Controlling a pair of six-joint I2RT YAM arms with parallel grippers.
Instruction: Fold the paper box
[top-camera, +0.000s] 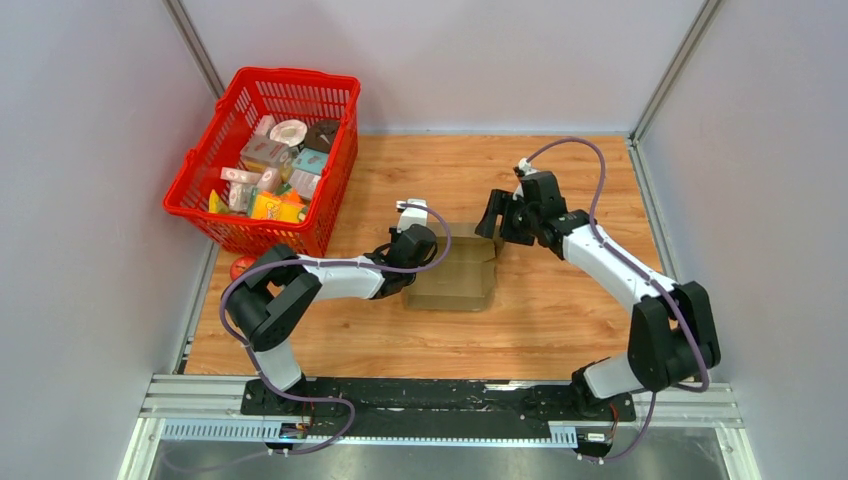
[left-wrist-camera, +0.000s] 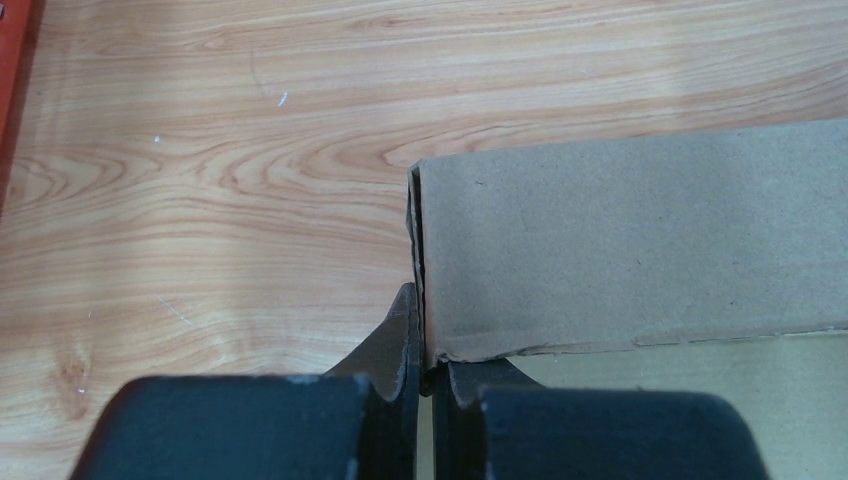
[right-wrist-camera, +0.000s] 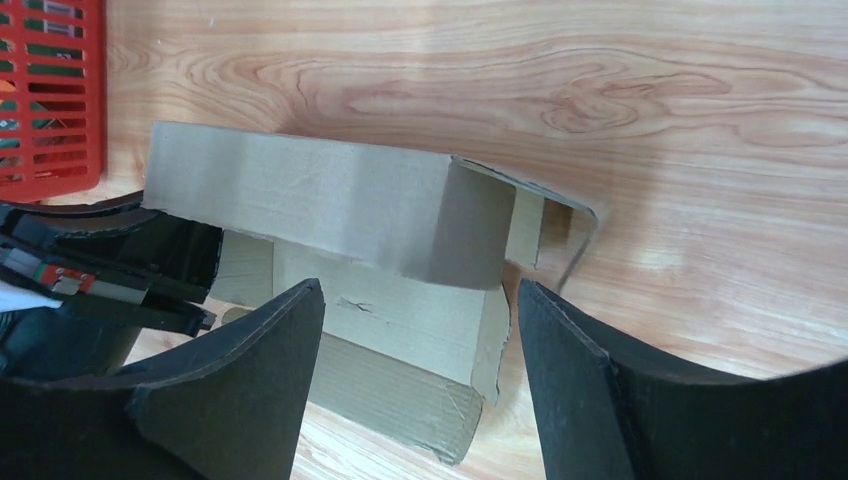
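Observation:
The paper box (top-camera: 462, 272) is plain brown cardboard, partly folded, lying in the middle of the wooden table. My left gripper (top-camera: 418, 262) is shut on the box's left wall; in the left wrist view the fingers (left-wrist-camera: 408, 345) pinch the upright cardboard edge (left-wrist-camera: 620, 230). My right gripper (top-camera: 495, 222) is open and empty, hovering just above the box's far right corner. In the right wrist view the box (right-wrist-camera: 350, 210) lies ahead between the spread fingers (right-wrist-camera: 250, 360), its long wall raised and a corner flap (right-wrist-camera: 560, 225) sticking out.
A red basket (top-camera: 268, 160) full of small printed packages stands at the far left, overhanging the table edge. A red object (top-camera: 241, 267) lies by the left arm. Grey walls enclose the table (top-camera: 560, 330).

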